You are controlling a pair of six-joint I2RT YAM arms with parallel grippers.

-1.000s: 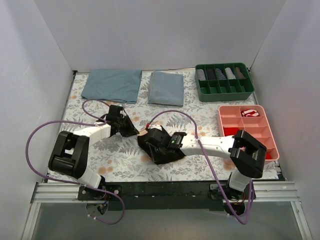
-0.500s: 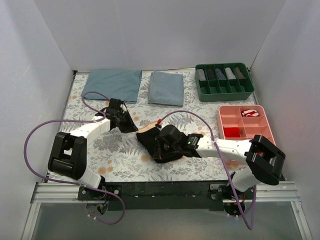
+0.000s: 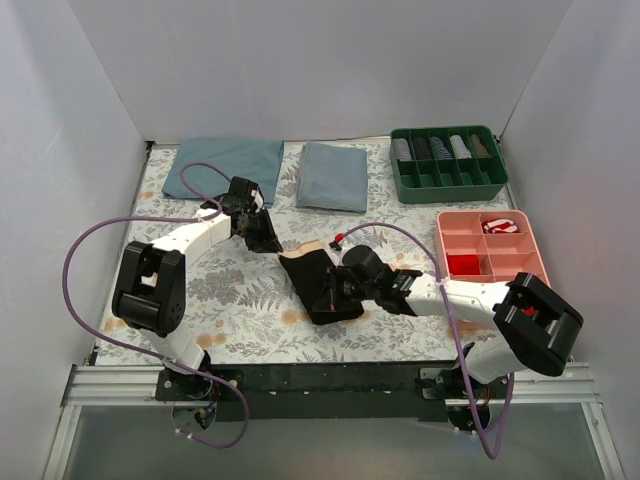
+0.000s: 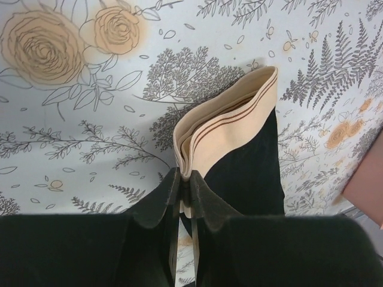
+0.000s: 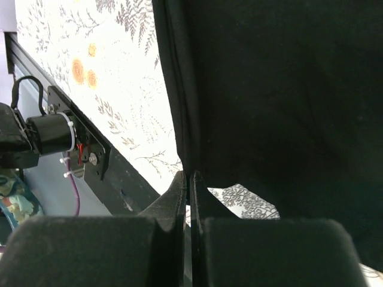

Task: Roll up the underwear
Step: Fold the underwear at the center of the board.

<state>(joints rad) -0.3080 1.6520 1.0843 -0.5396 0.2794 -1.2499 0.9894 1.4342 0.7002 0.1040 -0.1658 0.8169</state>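
The underwear (image 3: pixel 318 285), black with a beige waistband, lies folded lengthwise in the middle of the floral table. My left gripper (image 3: pixel 270 243) is shut on the folded beige waistband (image 4: pixel 222 128) at the underwear's far left end. My right gripper (image 3: pixel 335 290) is shut on the black fabric (image 5: pixel 281 89) at the left edge of the underwear, holding it slightly off the table.
Two blue-grey folded cloths (image 3: pixel 225 170) (image 3: pixel 334 175) lie at the back. A green compartment tray (image 3: pixel 448 163) stands at the back right, a pink tray (image 3: pixel 494 262) with red rolled garments at the right. The black front rail (image 5: pixel 90 161) shows near the right gripper.
Both grippers rose a little, carrying the underwear with them. The underwear is now narrower.
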